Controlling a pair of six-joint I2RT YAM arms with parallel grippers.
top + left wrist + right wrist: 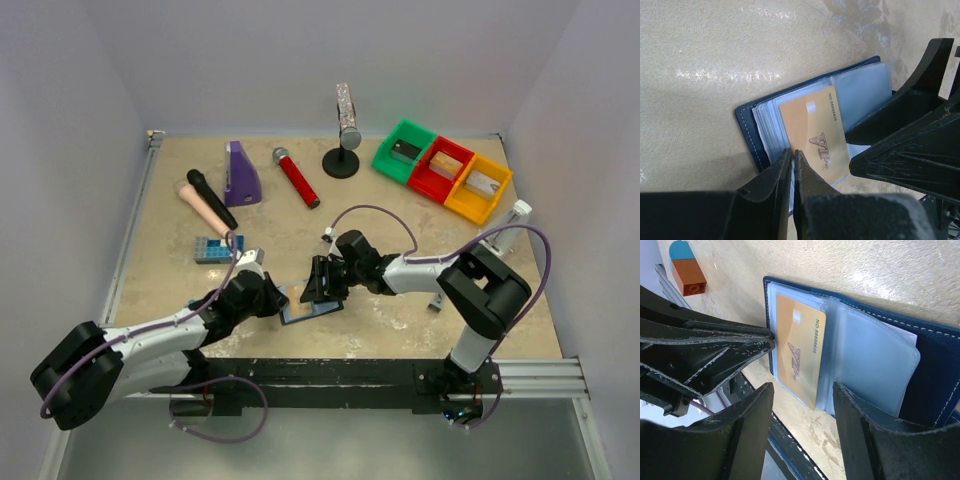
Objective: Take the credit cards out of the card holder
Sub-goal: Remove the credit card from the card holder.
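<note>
The card holder (312, 310) lies open on the table near the front edge, navy outside (747, 125) with clear sleeves inside (875, 355). An orange-gold credit card (815, 135) marked VIP sits in the top sleeve (800, 355). The other cards are hidden. My left gripper (792, 152) is shut, its tips pinched at the sleeve edge by the card's corner (282, 298). My right gripper (802, 405) is open, its fingers spread over the holder's near edge and not touching the card (318, 285). Its fingers (900, 115) also show in the left wrist view.
A studded blue toy-brick block (217, 248) lies behind the left arm. Behind it are a black microphone (211, 198), a purple wedge (241, 175), a red microphone (296, 177) and a stand (343, 160). Green, red and yellow bins (442, 170) stand back right. An orange-and-blue block (687, 270) is nearby.
</note>
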